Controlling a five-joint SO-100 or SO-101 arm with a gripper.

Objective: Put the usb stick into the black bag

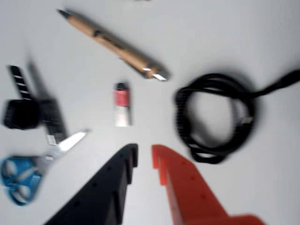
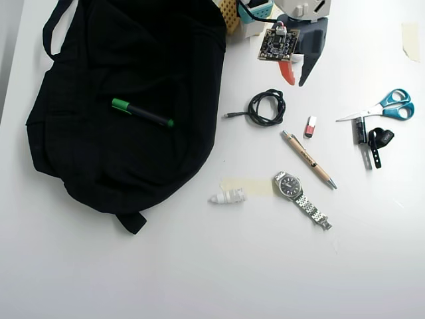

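The usb stick is tiny, red at one half and silver-white at the other, lying flat on the white table. In the wrist view my gripper hovers just short of it, one black finger and one orange finger slightly parted with nothing between them. In the overhead view my gripper hangs above the table, up-left of the stick. The black bag, a big soft backpack, fills the upper left with a green-capped marker lying on it.
A coiled black cable lies left of the stick, a wooden pen below it. Blue-handled scissors and a dark strip are to the right. A wristwatch and a small white piece sit lower.
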